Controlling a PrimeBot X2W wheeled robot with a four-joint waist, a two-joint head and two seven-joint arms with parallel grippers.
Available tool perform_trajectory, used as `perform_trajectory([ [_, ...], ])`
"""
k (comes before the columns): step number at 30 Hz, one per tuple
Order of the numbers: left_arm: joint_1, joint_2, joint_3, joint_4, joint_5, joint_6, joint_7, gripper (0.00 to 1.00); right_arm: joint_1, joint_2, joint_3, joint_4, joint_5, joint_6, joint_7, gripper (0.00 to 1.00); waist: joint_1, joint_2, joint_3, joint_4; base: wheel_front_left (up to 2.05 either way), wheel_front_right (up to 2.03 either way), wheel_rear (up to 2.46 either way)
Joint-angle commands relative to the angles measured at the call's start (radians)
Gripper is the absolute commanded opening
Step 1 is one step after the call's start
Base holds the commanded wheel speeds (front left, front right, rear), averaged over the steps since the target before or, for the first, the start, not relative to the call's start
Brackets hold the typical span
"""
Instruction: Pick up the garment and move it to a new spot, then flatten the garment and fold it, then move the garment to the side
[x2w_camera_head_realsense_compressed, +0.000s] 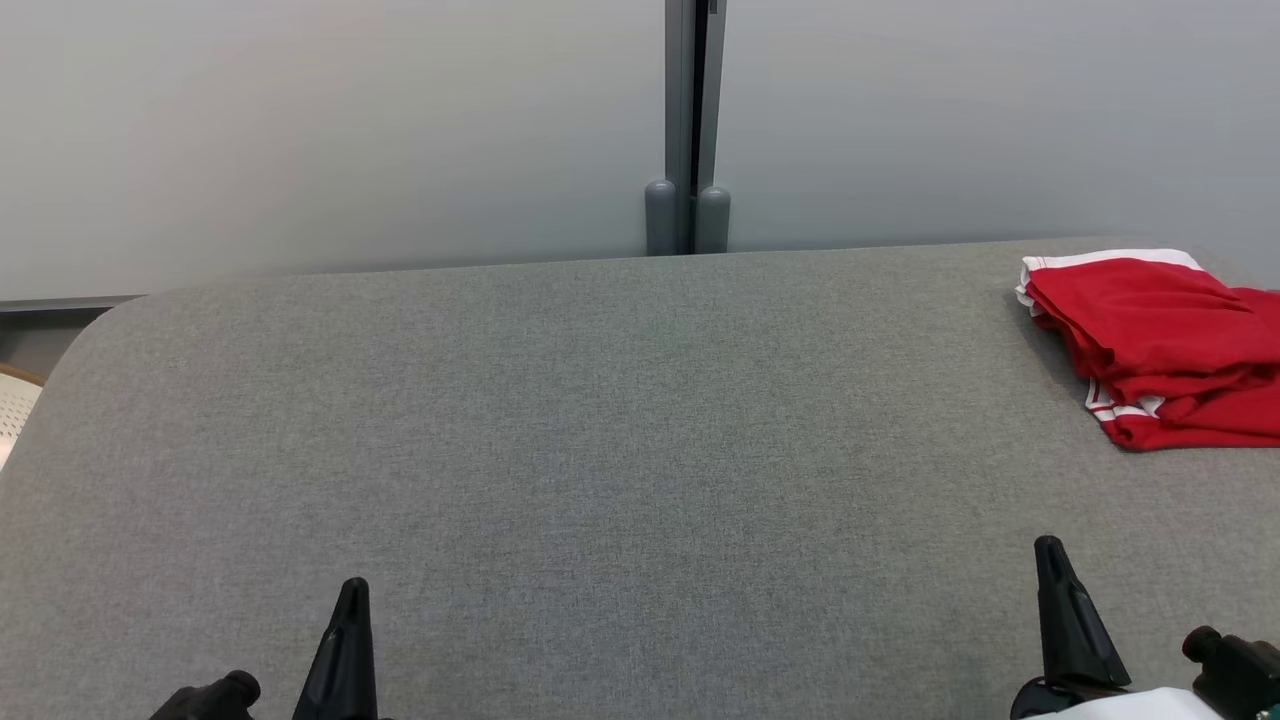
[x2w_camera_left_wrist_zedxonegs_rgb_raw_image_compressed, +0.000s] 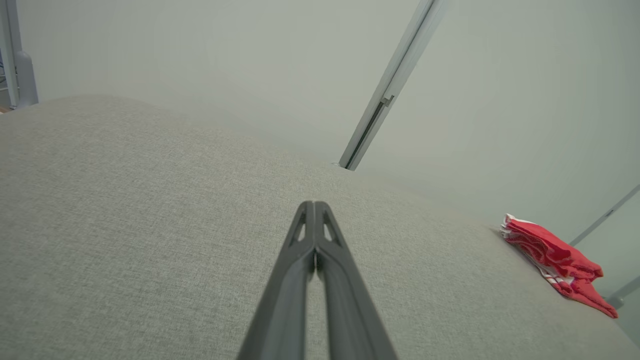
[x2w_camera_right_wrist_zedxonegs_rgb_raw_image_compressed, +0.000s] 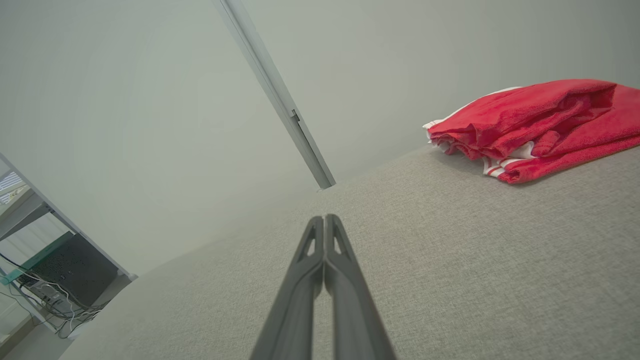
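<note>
Looking down from the head, we find our two grippers nearest us at the bottom edge: the left gripper (x2w_camera_head_realsense_compressed: 352, 592) at the lower left and the right gripper (x2w_camera_head_realsense_compressed: 1047, 550) at the lower right. Both point away from us over the grey fabric-covered surface (x2w_camera_head_realsense_compressed: 600, 420). In each wrist view we see that arm's two dark fingers pressed together tip to tip, with nothing caught between them.

Farther out, on our right, the red garment (x2w_camera_head_realsense_compressed: 1150, 340) with white trim lies in a rumpled, loosely folded heap near the surface's far right corner, cut off by the head view's right edge. It touches neither gripper. It sits well apart from the left one and nearer the right one.

Beyond the surface's far edge we see a pale wall (x2w_camera_head_realsense_compressed: 300, 130), split by a grey upright post (x2w_camera_head_realsense_compressed: 688, 120).
</note>
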Motion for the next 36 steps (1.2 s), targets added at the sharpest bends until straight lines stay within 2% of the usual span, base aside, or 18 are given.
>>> perform_trajectory([
  [1, -0.032, 0.009, 0.008, -0.009, -0.029, -0.006, 0.003, 0.0, -0.027, -0.008, -0.008, -0.009, 0.028, 0.0, 0.005, 0.0, 0.0, 0.0, 0.0, 0.0, 0.0, 0.0, 0.0],
  [16, -0.087, 0.02, 0.033, 0.031, -0.269, -0.037, 0.052, 0.0, -0.066, -0.013, -0.036, 0.008, 0.259, 0.0, 0.056, 0.0, 0.0, 0.0, 0.004, 0.003, 0.0, 0.0, 0.0],
  [36, -0.144, 0.026, 0.07, 0.068, -0.527, -0.068, 0.112, 0.0, -0.108, -0.013, -0.072, 0.029, 0.51, 0.0, 0.118, 0.0, 0.0, 0.0, 0.009, 0.006, 0.0, 0.0, 0.0],
])
